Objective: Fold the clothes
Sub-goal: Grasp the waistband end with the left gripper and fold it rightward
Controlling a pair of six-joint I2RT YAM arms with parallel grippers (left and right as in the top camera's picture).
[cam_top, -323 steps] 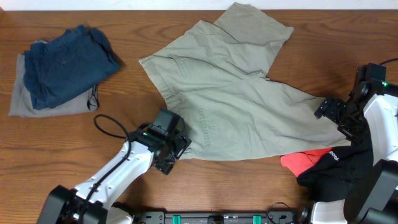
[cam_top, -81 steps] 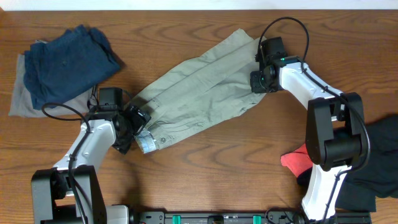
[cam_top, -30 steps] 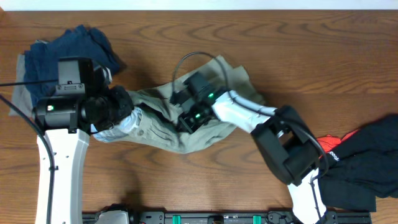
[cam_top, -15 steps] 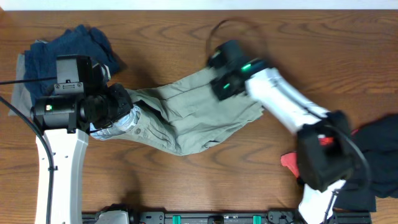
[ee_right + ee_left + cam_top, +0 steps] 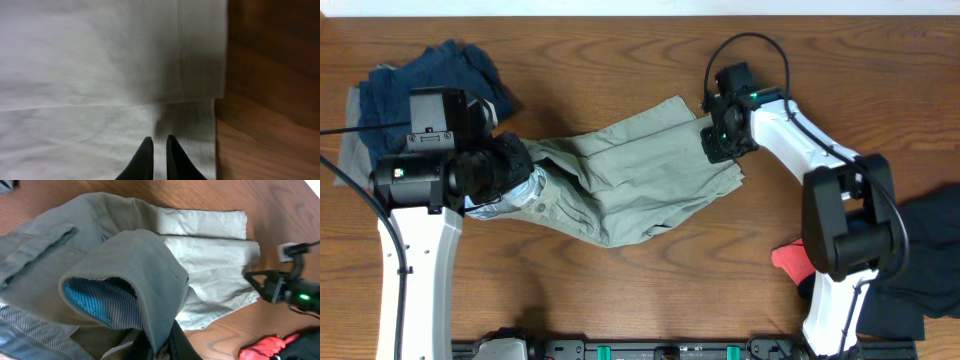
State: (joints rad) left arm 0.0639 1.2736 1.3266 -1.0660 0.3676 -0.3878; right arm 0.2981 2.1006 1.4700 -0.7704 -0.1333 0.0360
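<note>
Two legs of the khaki shorts (image 5: 630, 175) lie stacked across the middle of the tabletop (image 5: 620, 300), their hems to the right. At the left end, the left fingers (image 5: 177, 345) pinch the bunched waistband and hold it raised, with a blue-striped lining showing inside the fold. The right fingers (image 5: 144, 159) are pressed almost together and pinch the hem at the shorts' far right corner. A blue garment (image 5: 425, 85) sits at the far left. A red garment (image 5: 790, 262) and a black garment (image 5: 920, 250) lie at the near right.

Khaki shorts (image 5: 630, 170) folded lengthwise, waistband end lifted; blue garments (image 5: 430, 75) top-left
</note>
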